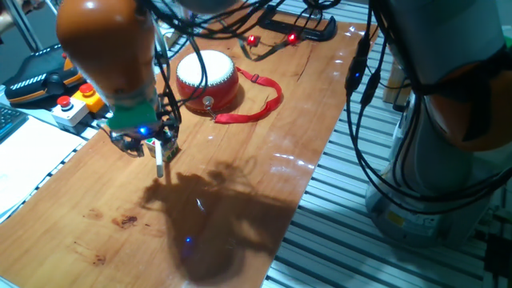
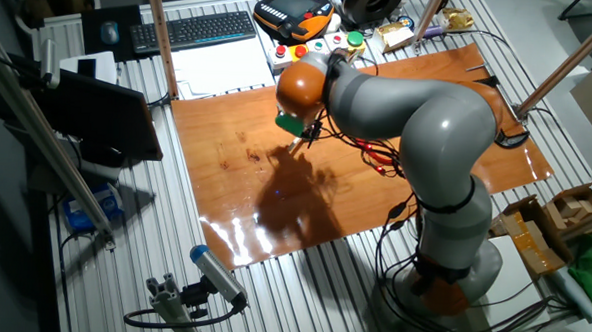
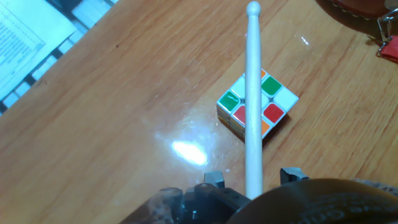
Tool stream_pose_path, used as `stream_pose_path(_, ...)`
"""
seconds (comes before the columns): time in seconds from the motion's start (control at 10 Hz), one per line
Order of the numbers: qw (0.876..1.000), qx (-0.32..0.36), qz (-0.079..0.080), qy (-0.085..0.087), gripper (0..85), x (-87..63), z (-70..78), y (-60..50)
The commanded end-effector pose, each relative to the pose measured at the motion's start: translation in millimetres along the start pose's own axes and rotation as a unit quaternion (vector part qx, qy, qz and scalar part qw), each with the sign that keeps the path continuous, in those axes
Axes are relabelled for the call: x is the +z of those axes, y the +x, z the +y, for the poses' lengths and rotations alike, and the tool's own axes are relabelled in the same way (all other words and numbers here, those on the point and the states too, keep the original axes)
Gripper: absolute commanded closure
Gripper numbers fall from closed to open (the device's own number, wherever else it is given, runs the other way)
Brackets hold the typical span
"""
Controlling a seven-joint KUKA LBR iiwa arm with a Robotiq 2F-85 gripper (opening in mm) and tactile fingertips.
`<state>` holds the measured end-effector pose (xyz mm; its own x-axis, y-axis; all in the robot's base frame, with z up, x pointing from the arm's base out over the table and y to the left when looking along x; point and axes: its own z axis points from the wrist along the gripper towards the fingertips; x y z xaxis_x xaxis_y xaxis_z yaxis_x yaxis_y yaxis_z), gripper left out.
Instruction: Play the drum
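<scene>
The red drum (image 1: 206, 76) with a white skin stands at the far side of the wooden table (image 1: 240, 208), its red strap (image 1: 260, 104) lying to its right. My gripper (image 1: 156, 148) hangs to the left of and nearer than the drum, apart from it, and is half open around a white drumstick (image 1: 161, 166) that points down. In the hand view the drumstick (image 3: 253, 93) runs out from my gripper (image 3: 253, 179) over a small multicoloured cube (image 3: 274, 113). Only the drum's edge (image 3: 360, 11) shows at the top right there.
A button box (image 1: 74, 104) and an orange-and-black pendant (image 1: 36, 76) sit at the table's left edge, with papers (image 1: 32, 160) below them. Black cables (image 1: 264, 32) lie behind the drum. The table's right edge drops to a slatted metal base (image 1: 344, 200). A keyboard (image 2: 197, 30) lies beyond the table.
</scene>
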<state>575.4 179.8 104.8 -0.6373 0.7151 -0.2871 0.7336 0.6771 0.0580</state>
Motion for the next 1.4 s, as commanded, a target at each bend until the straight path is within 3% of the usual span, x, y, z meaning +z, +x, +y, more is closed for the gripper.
stream_pose_path(0.0,1.000,0.004,-0.003,0.000,34.0,1.8,-0.1,0.4)
stream_pose_path(0.4,1.000,-0.002,-0.010,-0.002,34.3,13.4,-2.9,2.9)
stream_pose_path(1.3,1.000,0.009,-0.024,0.017,34.3,19.9,-3.6,5.5)
